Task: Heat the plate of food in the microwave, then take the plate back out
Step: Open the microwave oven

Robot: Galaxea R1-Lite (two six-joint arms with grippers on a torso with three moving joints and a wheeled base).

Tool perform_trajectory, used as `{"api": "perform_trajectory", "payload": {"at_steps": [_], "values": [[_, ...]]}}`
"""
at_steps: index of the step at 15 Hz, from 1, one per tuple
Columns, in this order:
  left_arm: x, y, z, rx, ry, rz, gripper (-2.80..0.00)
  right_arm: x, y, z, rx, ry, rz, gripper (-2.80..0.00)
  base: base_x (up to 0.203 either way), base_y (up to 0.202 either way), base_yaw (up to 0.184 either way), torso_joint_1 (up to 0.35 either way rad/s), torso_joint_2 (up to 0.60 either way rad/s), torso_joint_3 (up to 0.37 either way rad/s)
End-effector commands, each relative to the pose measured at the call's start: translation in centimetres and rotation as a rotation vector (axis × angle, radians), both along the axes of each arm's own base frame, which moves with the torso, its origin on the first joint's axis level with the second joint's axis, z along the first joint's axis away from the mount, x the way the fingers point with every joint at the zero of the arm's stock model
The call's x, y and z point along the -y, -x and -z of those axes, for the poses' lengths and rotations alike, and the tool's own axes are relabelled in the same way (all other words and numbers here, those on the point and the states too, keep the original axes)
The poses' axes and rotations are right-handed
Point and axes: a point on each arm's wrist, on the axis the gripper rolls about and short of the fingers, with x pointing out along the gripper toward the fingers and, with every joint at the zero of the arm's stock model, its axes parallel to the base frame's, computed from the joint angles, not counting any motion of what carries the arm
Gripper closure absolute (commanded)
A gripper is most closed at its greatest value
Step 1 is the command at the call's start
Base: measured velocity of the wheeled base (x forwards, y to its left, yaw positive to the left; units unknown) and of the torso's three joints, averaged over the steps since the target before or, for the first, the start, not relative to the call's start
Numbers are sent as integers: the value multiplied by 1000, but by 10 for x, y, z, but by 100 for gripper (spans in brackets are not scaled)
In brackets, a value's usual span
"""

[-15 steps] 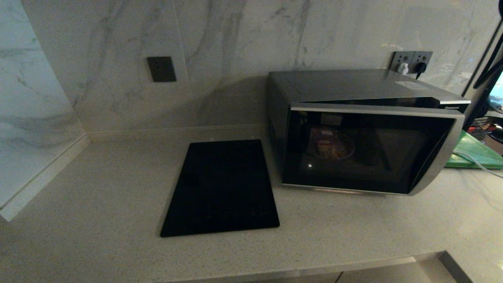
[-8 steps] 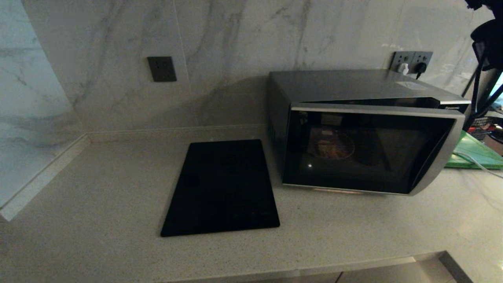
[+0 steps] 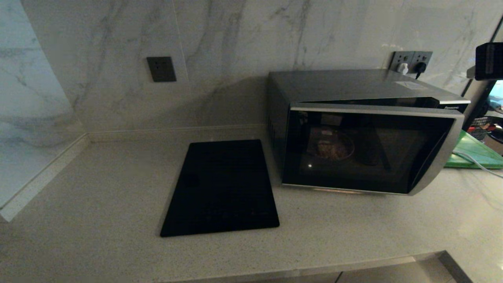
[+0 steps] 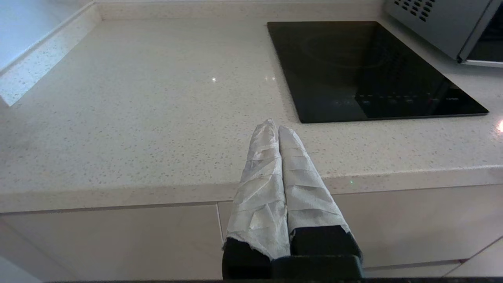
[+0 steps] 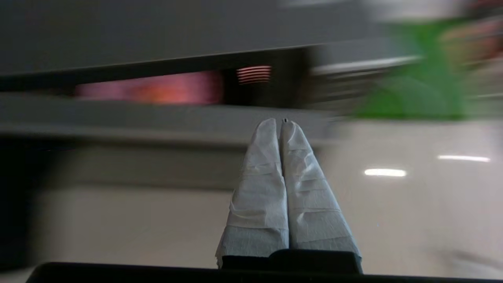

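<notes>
The dark grey microwave point(image 3: 353, 84) stands at the right of the counter, its glass door point(image 3: 365, 151) slightly ajar on the right side. Through the glass the plate of food point(image 3: 334, 147) shows dimly inside. In the right wrist view, a pink-orange smear of the plate of food point(image 5: 149, 88) appears in the gap behind the door. My right gripper point(image 5: 279, 121) is shut and empty, up beside the microwave's right end; a dark part of that arm point(image 3: 489, 61) shows at the head view's right edge. My left gripper point(image 4: 275, 126) is shut and empty, parked low before the counter's front edge.
A flat black slab point(image 3: 222, 188) lies on the counter left of the microwave. A green board point(image 3: 473, 151) with a white cable lies to its right. Wall sockets with plugs point(image 3: 410, 61) sit behind it. Marble walls close the back and left.
A dark part of my right arm has come into the head view's top right and moved down. The plate inside the microwave looks duller than before. The door's position is unchanged.
</notes>
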Motion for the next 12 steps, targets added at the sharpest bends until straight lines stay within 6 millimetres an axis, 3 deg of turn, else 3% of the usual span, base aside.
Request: {"api": "perform_trajectory", "payload": {"at_steps": [1,4,8,12], "values": [[0,0,0,2,1,-1,0,8,4,-2,9,-219,-201,0,0,0,0,0,0,0],[0,0,0,1,1,-1,0,11,-4,2,50,-357,-176,0,0,0,0,0,0,0],[0,0,0,1,1,-2,0,19,-41,27,130,-361,-153,0,0,0,0,0,0,0],[0,0,0,1,1,-2,0,33,-58,44,81,-322,-56,0,0,0,0,0,0,0]]}}
